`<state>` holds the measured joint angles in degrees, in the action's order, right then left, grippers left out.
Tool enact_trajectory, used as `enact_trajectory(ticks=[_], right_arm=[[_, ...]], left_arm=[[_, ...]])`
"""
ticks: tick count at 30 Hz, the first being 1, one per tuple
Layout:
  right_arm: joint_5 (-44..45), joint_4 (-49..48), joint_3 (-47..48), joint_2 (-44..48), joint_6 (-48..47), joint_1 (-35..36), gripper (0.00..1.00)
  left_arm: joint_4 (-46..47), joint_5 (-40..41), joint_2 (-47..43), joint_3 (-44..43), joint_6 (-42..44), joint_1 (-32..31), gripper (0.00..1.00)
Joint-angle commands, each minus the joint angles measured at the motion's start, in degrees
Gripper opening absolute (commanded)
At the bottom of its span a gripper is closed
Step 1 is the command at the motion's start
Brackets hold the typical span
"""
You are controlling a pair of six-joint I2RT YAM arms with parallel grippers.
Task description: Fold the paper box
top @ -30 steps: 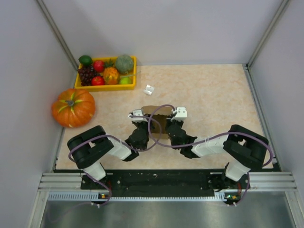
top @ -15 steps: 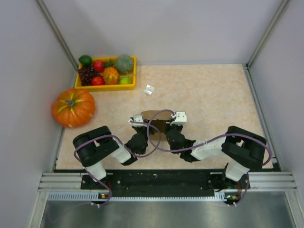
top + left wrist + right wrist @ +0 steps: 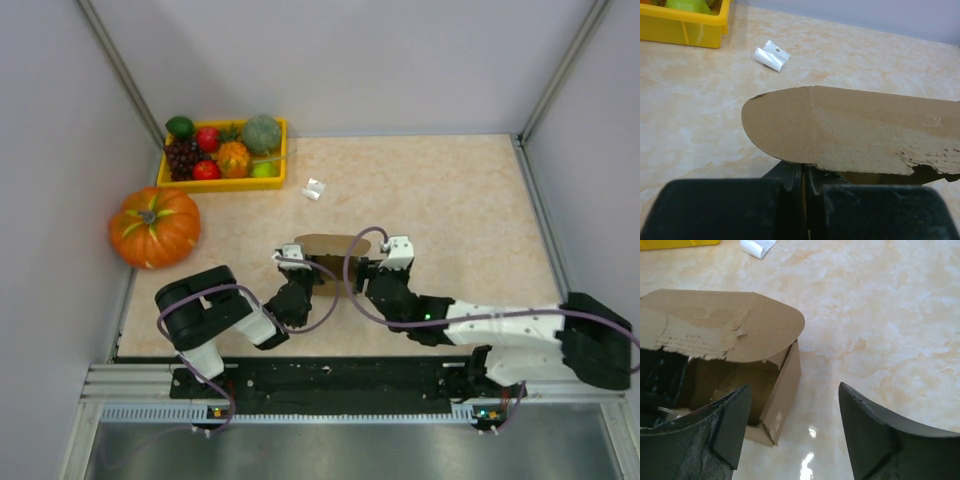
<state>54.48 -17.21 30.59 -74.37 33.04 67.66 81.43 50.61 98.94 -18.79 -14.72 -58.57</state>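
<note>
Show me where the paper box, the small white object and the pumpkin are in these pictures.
paper box (image 3: 730, 325), right wrist view, on its rounded top flap.
white object (image 3: 772, 55), left wrist view, on its middle.
pumpkin (image 3: 160, 235), top external view, on the orange skin just below the stem.

The brown kraft paper box (image 3: 725, 330) is matt, uncoated cardboard. Its rounded flap has a torn edge where the top layer has peeled to a paler, rough ply. Under the box, the beige marble-patterned tabletop (image 3: 880, 315) is smooth and glossy, with bright glints. Beyond the box lie a small white packet (image 3: 772, 56) of shiny crinkled film and a yellow tray (image 3: 690, 32) of smooth plastic. Beside the box, the black fingers (image 3: 867, 435) of the right gripper (image 3: 794, 390) look matt and scuffed.
</note>
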Motion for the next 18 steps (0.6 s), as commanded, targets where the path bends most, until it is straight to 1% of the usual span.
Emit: enact_trajectory(ticks=[1, 2, 3, 4, 5, 6, 7, 9, 10, 13, 14, 15, 16, 17, 18], right_arm=[[-14.52, 25.81, 2.99, 15.54, -0.59, -0.33, 0.77], [-17.27, 33.31, 3.86, 18.09, -0.34, -1.03, 0.79], [-24.52, 36.25, 4.82, 22.47, 1.49, -4.69, 0.82], [-30.51, 38.20, 5.53, 23.99, 1.50, -7.69, 0.86], [-36.75, 40.92, 8.06, 24.88, 3.51, -11.20, 0.89], [-49.86, 42.07, 9.74, 24.54, 5.00, -20.28, 0.91], [-56.78, 42.26, 11.41, 23.49, 5.98, -23.77, 0.93], [-70.66, 43.31, 18.34, 19.72, 8.26, -30.10, 0.92], [-71.69, 43.66, 22.72, 16.57, 9.49, -30.22, 0.92], [-73.11, 41.30, 26.00, 12.69, 15.46, -30.30, 0.93], [-73.02, 39.73, 25.32, 12.41, 20.44, -30.30, 0.93], [-72.94, 35.10, 24.00, 12.32, 23.62, -30.22, 0.93], [-72.15, 32.97, 20.34, 12.93, 27.57, -30.30, 0.93], [-71.01, 31.20, 17.86, 13.89, 36.13, -30.13, 0.92], [-68.04, 23.44, 14.71, 15.12, 40.74, -29.61, 0.89]], left_arm=[[14.28, -0.60, 1.96, 0.33, 2.06, -0.58, 0.00], [14.20, -0.60, 1.88, 0.15, 2.41, -0.58, 0.00], [14.28, -0.34, 1.88, -0.28, 3.20, -0.76, 0.00], [14.28, -0.34, 1.79, -0.29, 3.29, -0.85, 0.00], [14.28, -0.51, 1.70, -0.55, 3.47, -0.85, 0.00], [14.28, -0.51, 1.70, -0.72, 4.43, -0.94, 0.00], [14.28, -0.43, 1.70, -0.81, 4.79, -0.94, 0.00], [14.28, -0.34, 1.52, -1.16, 5.84, -1.11, 0.00], [14.28, -0.51, 1.35, -1.25, 5.93, -1.03, 0.00], [14.28, -0.43, 1.44, -1.78, 6.72, -1.29, 0.00], [14.28, -0.25, 1.26, -1.95, 6.98, -1.29, 0.00], [14.20, -0.16, 1.26, -1.96, 7.07, -1.37, 0.00], [14.20, 0.01, 1.09, -2.04, 7.25, -1.38, 0.00], [14.28, 0.36, 1.00, -2.04, 7.34, -1.55, 0.00], [14.28, 0.54, 1.00, -2.13, 7.51, -1.55, 0.00]])
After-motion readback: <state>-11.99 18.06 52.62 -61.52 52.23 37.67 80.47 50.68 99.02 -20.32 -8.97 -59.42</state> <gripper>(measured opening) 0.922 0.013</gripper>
